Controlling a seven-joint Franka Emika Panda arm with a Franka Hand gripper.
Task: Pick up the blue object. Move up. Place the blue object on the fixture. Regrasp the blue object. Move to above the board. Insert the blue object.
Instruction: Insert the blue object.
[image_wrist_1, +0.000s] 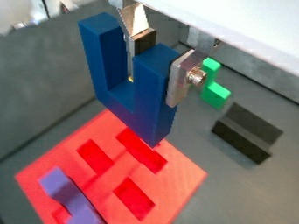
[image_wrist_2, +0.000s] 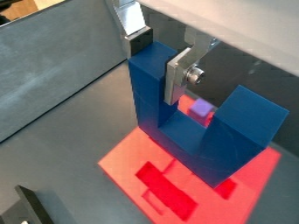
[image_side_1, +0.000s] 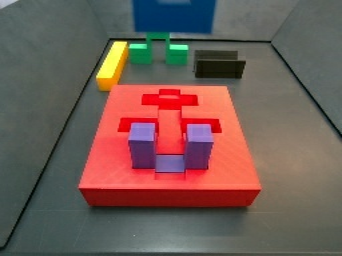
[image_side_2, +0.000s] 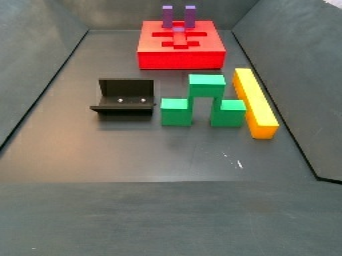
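My gripper (image_wrist_1: 156, 70) is shut on one prong of the blue object (image_wrist_1: 112, 66), a royal-blue U-shaped block that hangs with its prongs up. The silver fingers (image_wrist_2: 177, 77) clamp that prong from both sides. The block hovers above the board (image_wrist_1: 177, 178), a red slab with recesses in its top. In a side view the blue object (image_side_1: 174, 14) shows at the upper edge, high over the far end of the board (image_side_1: 114, 130); the gripper itself is cut off there. The fixture (image_side_2: 123, 98), a black bracket, stands apart from the board with nothing on it.
A purple U-shaped block (image_side_1: 170, 147) sits in the board at its near end. A green block and a yellow bar (image_side_2: 254, 100) lie on the floor beside the fixture (image_side_1: 218, 64). Dark walls enclose the work area.
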